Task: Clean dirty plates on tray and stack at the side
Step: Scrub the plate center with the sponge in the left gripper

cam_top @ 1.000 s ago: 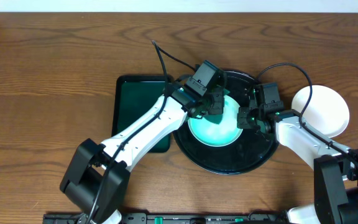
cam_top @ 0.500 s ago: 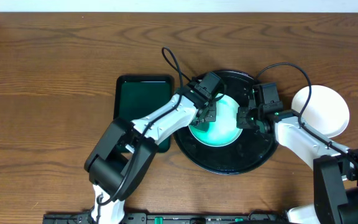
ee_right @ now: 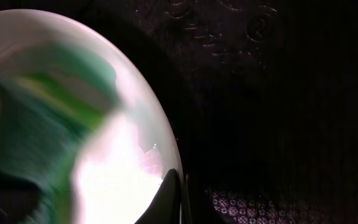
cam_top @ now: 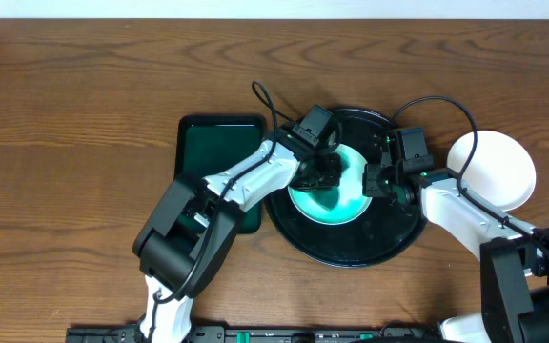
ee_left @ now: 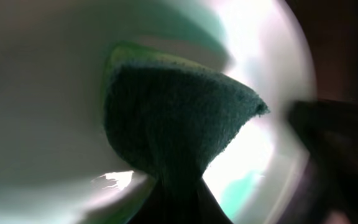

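Item: left gripper [cam_top: 320, 171]. Jaws clamped on a dark green scouring pad [ee_left: 179, 118], which bunches where they pinch it and fans out below. The pad is pressed flat on the face of a small round white plate with a mint tint [cam_top: 339, 198], directly beneath the jaws. A pale green streak shows along the pad's upper edge.

Item: right gripper [cam_top: 377, 179]. Jaws together at the plate's right rim, one dark fingertip [ee_right: 169, 199] touching that edge. Whether the rim sits between them cannot be told.

Item: plate. Lies in the middle of the large round black tray with a raised rim [cam_top: 389, 238], which stands at the table's centre. Being round, it has no long axis to align with.

Item: plain white round plate [cam_top: 498, 171]. Set near the table's right edge, just beside the tray. The right arm is the nearer to it, so the carry to the side likely falls to that arm.

Item: dark green rectangular tray [cam_top: 208, 152]. Touches the black tray's left side.
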